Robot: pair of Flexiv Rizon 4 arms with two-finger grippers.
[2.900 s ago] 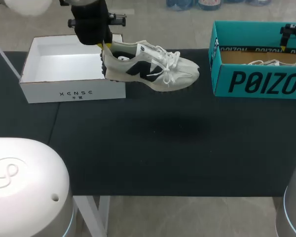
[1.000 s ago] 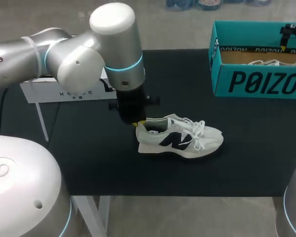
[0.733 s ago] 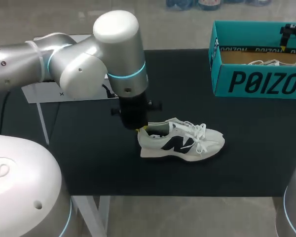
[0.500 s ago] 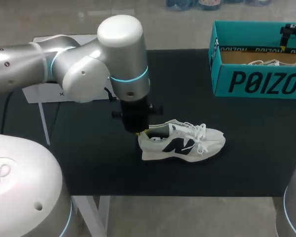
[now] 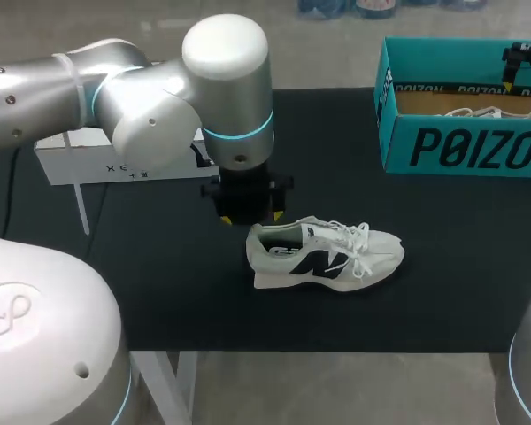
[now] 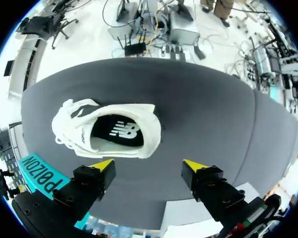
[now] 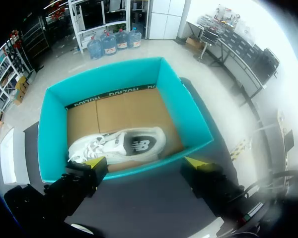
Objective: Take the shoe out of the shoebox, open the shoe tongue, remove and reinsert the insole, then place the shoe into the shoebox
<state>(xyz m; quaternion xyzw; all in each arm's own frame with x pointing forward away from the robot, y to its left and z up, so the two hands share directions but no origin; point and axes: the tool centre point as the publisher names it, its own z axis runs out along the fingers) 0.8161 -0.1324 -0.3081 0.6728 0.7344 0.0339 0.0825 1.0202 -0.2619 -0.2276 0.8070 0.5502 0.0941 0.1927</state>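
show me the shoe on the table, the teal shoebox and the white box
shoe on the table (image 5: 323,257): head view, its side panel
teal shoebox (image 5: 460,146): head view, front wall
white box (image 5: 75,164): head view, front wall

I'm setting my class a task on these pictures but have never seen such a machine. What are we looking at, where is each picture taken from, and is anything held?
This is a robot with two arms at a black-topped table. The wide picture looks down from above and behind it. Each round picture comes from a camera on one arm's wrist, looking along its two yellow-tipped fingers. On the table are a white shoe, a white shoebox and a teal shoebox with a second shoe inside. The left gripper hangs open close to the white shoe's heel. The right gripper hangs open over the teal shoebox. Neither holds anything.
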